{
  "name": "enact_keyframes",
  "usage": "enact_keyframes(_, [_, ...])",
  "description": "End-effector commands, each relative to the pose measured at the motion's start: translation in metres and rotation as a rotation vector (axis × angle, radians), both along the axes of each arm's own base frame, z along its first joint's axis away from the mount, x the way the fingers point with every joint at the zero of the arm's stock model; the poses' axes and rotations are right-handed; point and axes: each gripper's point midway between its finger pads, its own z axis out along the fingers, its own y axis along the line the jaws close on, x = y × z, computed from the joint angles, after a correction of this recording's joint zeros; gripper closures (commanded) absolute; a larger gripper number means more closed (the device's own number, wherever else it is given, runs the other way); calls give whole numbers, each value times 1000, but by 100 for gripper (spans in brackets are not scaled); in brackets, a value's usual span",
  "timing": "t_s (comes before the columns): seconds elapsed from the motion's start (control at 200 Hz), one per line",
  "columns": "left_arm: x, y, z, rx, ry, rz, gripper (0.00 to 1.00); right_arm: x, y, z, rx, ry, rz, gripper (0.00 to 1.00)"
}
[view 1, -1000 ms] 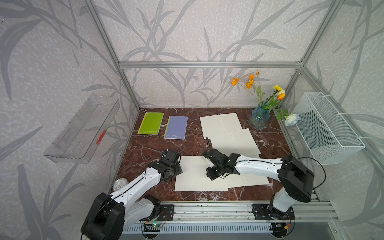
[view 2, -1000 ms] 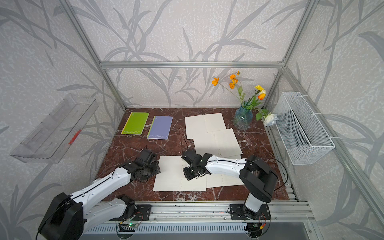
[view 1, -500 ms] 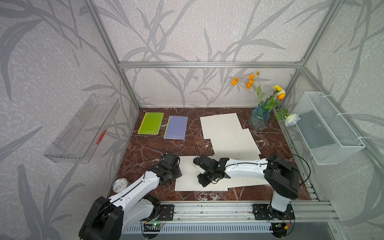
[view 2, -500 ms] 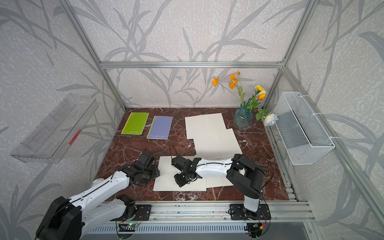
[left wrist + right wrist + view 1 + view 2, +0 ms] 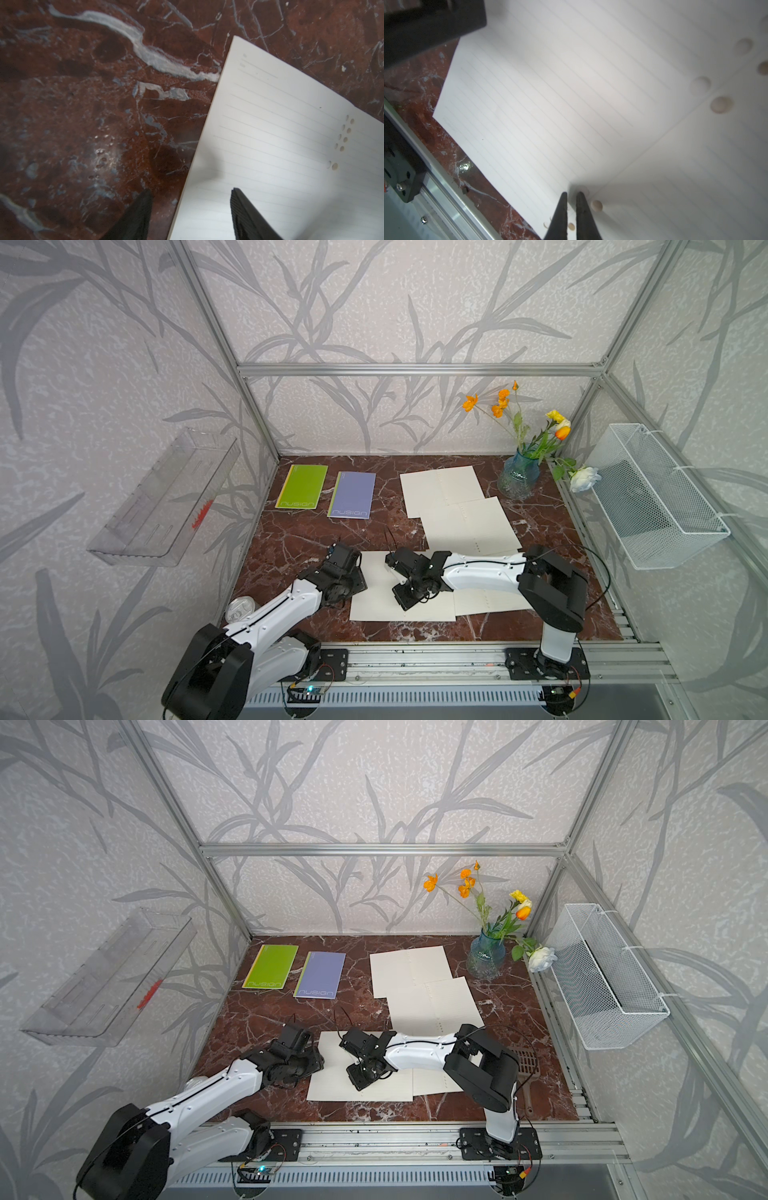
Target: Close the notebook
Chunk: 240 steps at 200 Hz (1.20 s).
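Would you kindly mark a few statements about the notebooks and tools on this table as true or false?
1. The nearest notebook lies open. True.
2. The green notebook lies open. False: it is closed.
3. The left tool is open at the page's edge. True.
4. The right tool stands wide open. False: its tips are nearly together.
5. The vase lies tipped over. False: it stands upright.

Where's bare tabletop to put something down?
Free marble: the strip between the purple notebook and the left gripper, and beside the vase toward the basket. Crowded: centre-right, overlapping open notebooks under the right gripper.
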Motion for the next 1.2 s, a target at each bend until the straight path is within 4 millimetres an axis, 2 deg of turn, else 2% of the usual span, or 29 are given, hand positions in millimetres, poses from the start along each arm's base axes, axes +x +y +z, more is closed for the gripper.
enact_keyframes(0.0, [-8,-3,-8,2,49,-36,38,11,-34,-24,-146,9,-39,88])
enact_keyframes(0.06, [-9,-4,-10,0,57,-44,38,11,-34,-24,-149,8,-33,88])
enact_keyframes(0.08, [-9,-5,-10,-2,59,-47,38,21,-40,-25,-148,12,-61,87])
enact_keyframes(0.145, [-8,-8,-11,-9,65,-62,38,24,-40,-24,-142,13,-63,88])
enact_keyframes(0.545, [-16,-32,-26,-77,152,-219,39,19,-38,-37,-113,53,-73,88])
enact_keyframes(0.655, [-17,-32,-26,-71,163,-238,39,17,-37,-39,-101,67,-77,88])
enact_keyframes(1.035, [-9,-48,8,-173,50,-264,39,13,-34,-42,-73,82,-80,88])
enact_keyframes(1.195, [-10,-47,12,-178,45,-261,40,13,-34,-42,-67,83,-80,88])
